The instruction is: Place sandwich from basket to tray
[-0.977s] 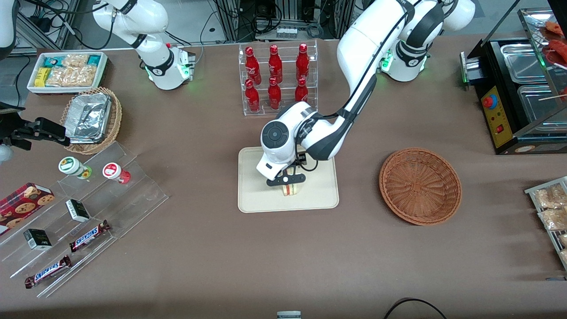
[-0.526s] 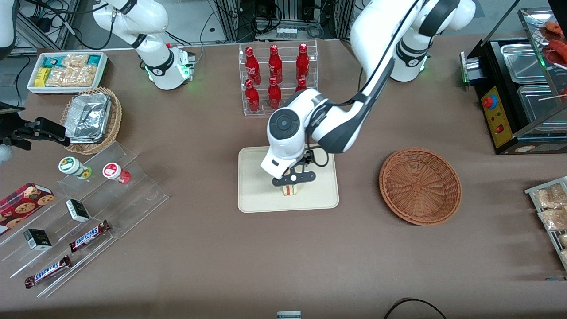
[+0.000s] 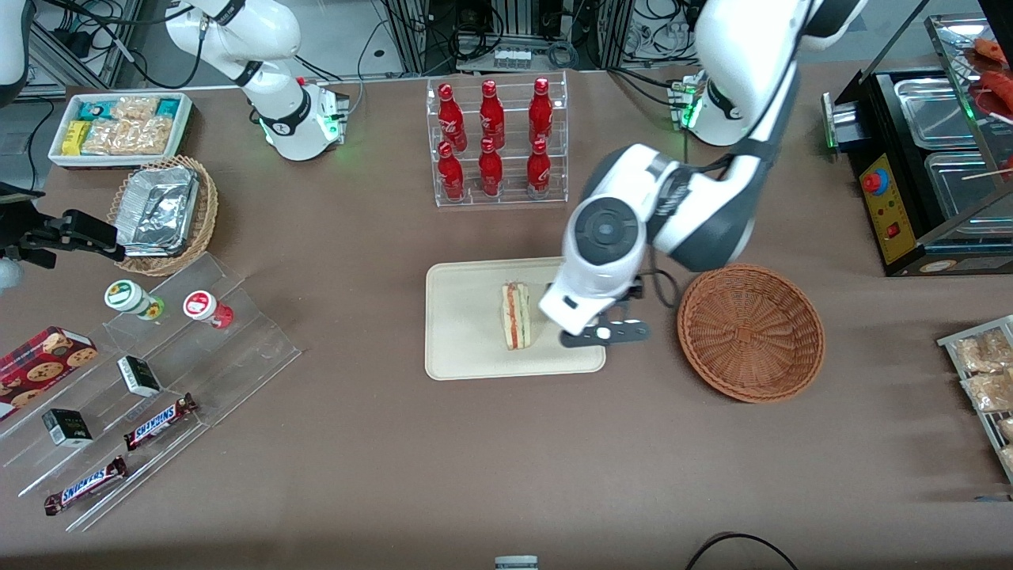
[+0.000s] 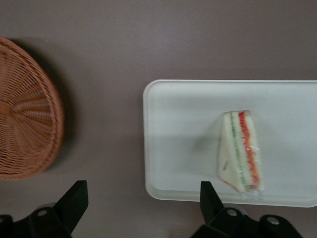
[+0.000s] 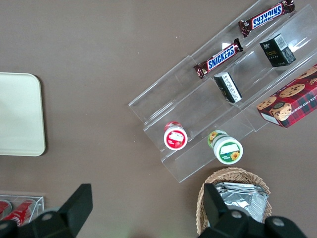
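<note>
Front view: sandwich (image 3: 516, 316) sits on the tray (image 3: 463, 317), standing on an edge w/ the red and green filling stripe facing up, about midway along the tray's length, clear of the rim. Basket (image 3: 750, 332) is empty, on the worktop beside the tray toward the working arm's end. End effector (image 3: 605, 334) hangs above the tray's corner nearest the basket, apart from the sandwich, holding nothing.

Handling, as I judge it: light, soft, squashy bread; layers could slide or splay if pinched hard. Looks wrapped in clear film, so prob. a bit slick. If it needs re-gripping, take it across the two flat bread faces, low-to-mid wedge, gentle force; not at the thin tip and not along the filling edge. It's narrow standing on edge, so a nudge may tip it.

Left wrist view adds what front can't: fingers (image 4: 74, 200) spread wide w/ only worktop and tray rim between them, so def. open and empty. It also shows the sandwich (image 4: 240, 151) in detail: green and red layers, glossy film at the wide end, and its spot near one long rim of the tray (image 4: 181, 139). Basket (image 4: 25, 109) edge shows too, nothing in the visible part.

Front alone gives the whole layout and the full empty basket.
</note>
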You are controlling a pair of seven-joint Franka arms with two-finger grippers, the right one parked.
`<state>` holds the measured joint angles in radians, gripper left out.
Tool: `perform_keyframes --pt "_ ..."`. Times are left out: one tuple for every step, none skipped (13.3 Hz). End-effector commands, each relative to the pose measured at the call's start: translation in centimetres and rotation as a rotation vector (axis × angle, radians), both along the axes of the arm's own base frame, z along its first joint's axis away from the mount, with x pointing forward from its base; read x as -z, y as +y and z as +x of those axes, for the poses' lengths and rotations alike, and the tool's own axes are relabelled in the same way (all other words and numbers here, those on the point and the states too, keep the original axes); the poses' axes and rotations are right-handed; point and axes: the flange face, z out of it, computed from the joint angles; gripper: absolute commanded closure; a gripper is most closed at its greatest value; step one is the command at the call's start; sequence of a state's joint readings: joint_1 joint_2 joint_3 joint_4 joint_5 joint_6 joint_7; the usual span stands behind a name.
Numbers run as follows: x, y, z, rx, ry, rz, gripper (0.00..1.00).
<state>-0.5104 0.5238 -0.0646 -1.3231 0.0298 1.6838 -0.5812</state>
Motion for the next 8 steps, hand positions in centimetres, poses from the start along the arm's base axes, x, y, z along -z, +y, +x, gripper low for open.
perform_keyframes --pt "-2.0 7.3 -1.4 0.087 0.017 -0.003 0.00" --pt "-2.5 9.3 -0.9 0.068 -0.003 -0.014 0.00" --pt "-2.7 10.9 -0.5 0.061 -0.008 -0.019 0.00" --pt "-3.1 11.6 -0.7 0.085 -0.006 -0.025 0.00" --pt "-3.4 12.9 -0.7 0.091 -0.005 -0.029 0.00" --pt "-3.8 14.6 -0.6 0.071 -0.007 -0.031 0.00" --pt "-4.6 15.9 -0.9 0.075 -0.012 -0.042 0.00" --pt "-5.4 17.5 -1.1 0.100 -0.014 -0.049 0.00"
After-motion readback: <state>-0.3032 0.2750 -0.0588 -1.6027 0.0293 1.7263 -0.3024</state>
